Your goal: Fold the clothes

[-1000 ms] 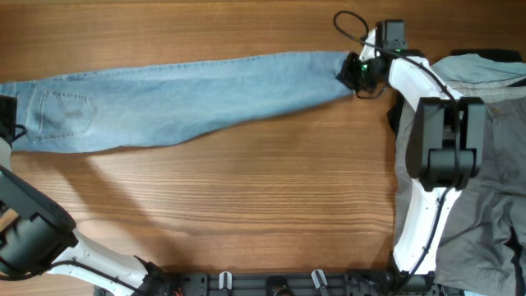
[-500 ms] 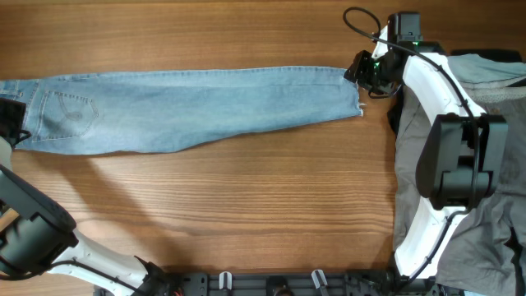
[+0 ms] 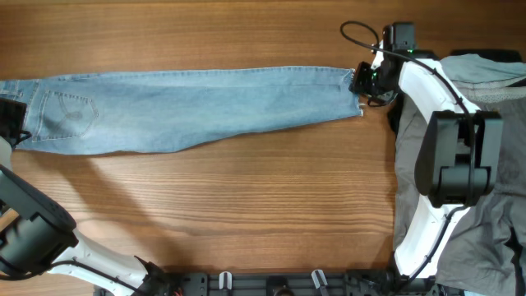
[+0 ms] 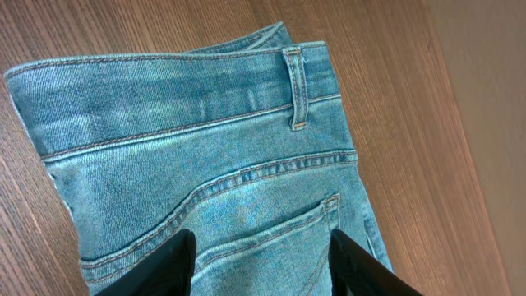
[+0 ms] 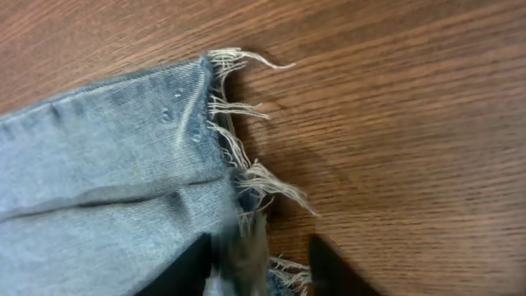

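The jeans [image 3: 189, 107] lie stretched flat across the worktop [image 3: 246, 214]. The left end effector [image 4: 259, 267] is released above the back pocket [image 4: 271, 238], below the waistband [image 4: 164, 90]. The right end effector [image 5: 259, 263], also released, straddles the frayed hem [image 5: 246, 164].

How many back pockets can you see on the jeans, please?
1: the back pocket sits near the waistband at the left end of the jeans; a second may be hidden underneath.

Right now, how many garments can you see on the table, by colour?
Light-blue denim jeans: 1
Grey trousers: 1
Pale blue garment: 1
Total: 3
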